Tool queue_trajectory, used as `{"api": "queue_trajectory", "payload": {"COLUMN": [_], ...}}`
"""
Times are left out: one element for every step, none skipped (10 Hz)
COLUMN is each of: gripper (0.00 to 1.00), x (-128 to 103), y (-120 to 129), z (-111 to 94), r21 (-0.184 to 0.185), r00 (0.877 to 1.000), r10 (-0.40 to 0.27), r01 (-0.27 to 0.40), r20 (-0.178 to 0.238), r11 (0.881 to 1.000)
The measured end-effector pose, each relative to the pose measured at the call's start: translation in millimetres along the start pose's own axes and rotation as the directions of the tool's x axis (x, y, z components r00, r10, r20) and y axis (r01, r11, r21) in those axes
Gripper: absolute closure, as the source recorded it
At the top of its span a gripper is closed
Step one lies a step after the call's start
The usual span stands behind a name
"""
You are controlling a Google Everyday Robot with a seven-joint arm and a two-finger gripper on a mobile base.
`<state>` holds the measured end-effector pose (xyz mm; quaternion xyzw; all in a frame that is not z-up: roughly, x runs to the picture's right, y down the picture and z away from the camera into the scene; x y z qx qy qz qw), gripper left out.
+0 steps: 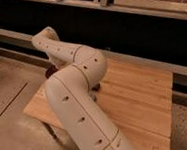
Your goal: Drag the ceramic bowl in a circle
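Note:
My white arm (pixel 73 91) fills the middle of the camera view and covers most of the left part of the wooden table (pixel 135 100). A small dark maroon sliver, seemingly the rim of the ceramic bowl (pixel 50 72), shows just left of the arm near the table's far left edge. The rest of the bowl is hidden. My gripper is hidden behind the arm's own links, somewhere beyond the elbow toward the table's left side. A small dark reddish spot (pixel 95 88) peeks out at the arm's right edge; I cannot tell what it is.
The table's right half shows bare wood. A dark wall with a ledge (pixel 130 8) runs behind the table. Speckled floor (pixel 8 93) lies to the left and front. The whitish cups are hidden by the arm.

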<state>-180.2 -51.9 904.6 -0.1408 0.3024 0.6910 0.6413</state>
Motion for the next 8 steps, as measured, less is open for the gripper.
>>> {"api": "queue_trajectory", "payload": {"gripper": [0.81,0.81,0.81,0.81,0.81,0.81,0.81,0.81], "x": [5,10,13,13,13,12,13,14], "y": [5,7,4,-7,-15,-30,-41,-51], "z": [-2,-4,-6,-9,-10,-11,-12,-13], "r21": [-0.003,-0.005,-0.001,0.008,0.014,0.025,0.033,0.040], "r00": [1.000,0.999,0.999,0.999,1.000,1.000,1.000,0.999], "r10": [-0.018,-0.033,-0.040,-0.032,-0.022,-0.002,0.014,0.030], "r01": [0.018,0.033,0.040,0.032,0.022,0.002,-0.015,-0.030], "r20": [0.002,0.007,0.010,0.015,0.017,0.020,0.021,0.021], "r11": [1.000,0.999,0.999,0.999,1.000,1.000,0.999,0.999]}}
